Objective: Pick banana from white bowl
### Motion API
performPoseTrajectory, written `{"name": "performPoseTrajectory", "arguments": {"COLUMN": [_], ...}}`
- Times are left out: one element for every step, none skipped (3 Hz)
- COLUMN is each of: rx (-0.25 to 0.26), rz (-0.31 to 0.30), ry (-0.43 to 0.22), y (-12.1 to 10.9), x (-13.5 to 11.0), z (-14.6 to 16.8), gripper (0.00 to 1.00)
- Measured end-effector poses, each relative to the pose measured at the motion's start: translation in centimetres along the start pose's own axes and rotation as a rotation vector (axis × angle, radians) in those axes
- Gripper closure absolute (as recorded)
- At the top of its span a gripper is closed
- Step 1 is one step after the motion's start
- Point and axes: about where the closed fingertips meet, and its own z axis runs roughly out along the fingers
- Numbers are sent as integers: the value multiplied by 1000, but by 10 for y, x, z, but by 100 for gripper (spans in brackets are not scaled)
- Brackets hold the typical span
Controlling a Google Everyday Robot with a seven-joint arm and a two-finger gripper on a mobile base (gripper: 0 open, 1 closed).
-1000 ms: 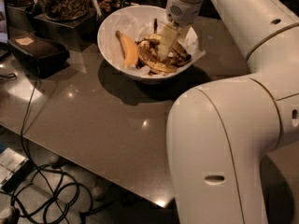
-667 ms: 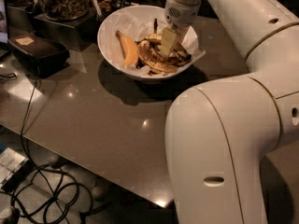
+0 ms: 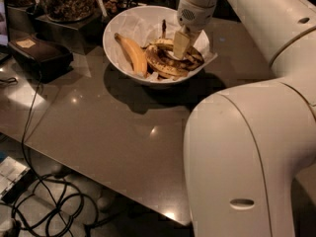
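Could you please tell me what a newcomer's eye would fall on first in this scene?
The bulky white robot arm filling the right foreground comes first. Next is the white bowl at the far side of the dark table, holding a speckled banana with a smooth yellow banana to its left. The gripper hangs down into the bowl, right over the speckled banana.

- Dim, warm light is cast from above; the white bowl is lit brightest.
- A dark shadow is thrown on the table just below the bowl.
- Small glare spots are seen nearer than that shadow.
- The gripper, inside the bowl, is palely lit.
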Motion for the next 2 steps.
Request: {"name": "performPoseTrajectory", "arguments": {"rx": [14,6], "rz": [-13,-21], "ry": [-20,-51], "y": [-2,-2], "x": [-5,-5], "z": [-2,-13], "gripper": [100,100]}}
